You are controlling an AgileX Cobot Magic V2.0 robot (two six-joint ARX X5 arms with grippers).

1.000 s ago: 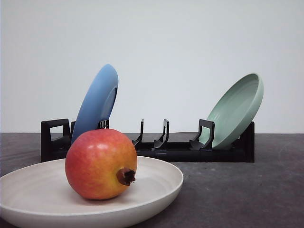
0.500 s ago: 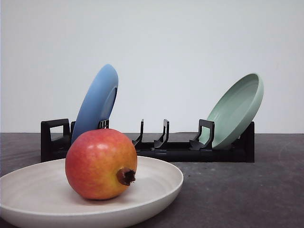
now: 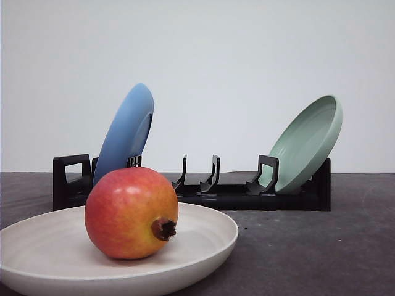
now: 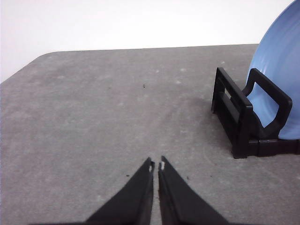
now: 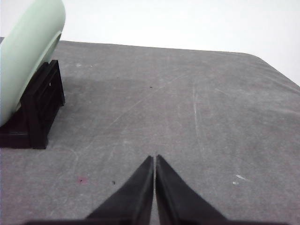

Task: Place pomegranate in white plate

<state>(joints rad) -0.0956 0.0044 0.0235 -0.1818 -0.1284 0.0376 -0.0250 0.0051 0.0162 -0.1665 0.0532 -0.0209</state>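
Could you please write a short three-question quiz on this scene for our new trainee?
1. True or false: the pomegranate rests in the white plate.
2. Which plate leans at the rack's right end in the front view: A blue, B pale green, C white?
3. Fill in: the left gripper and right gripper are both ____.

Key: 1 true; 2 B; 3 shut.

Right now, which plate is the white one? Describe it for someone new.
Find the black rack across the table. The white plate lies flat in front of it, holding the pomegranate. The blue plate and green plate stand tilted in the rack.
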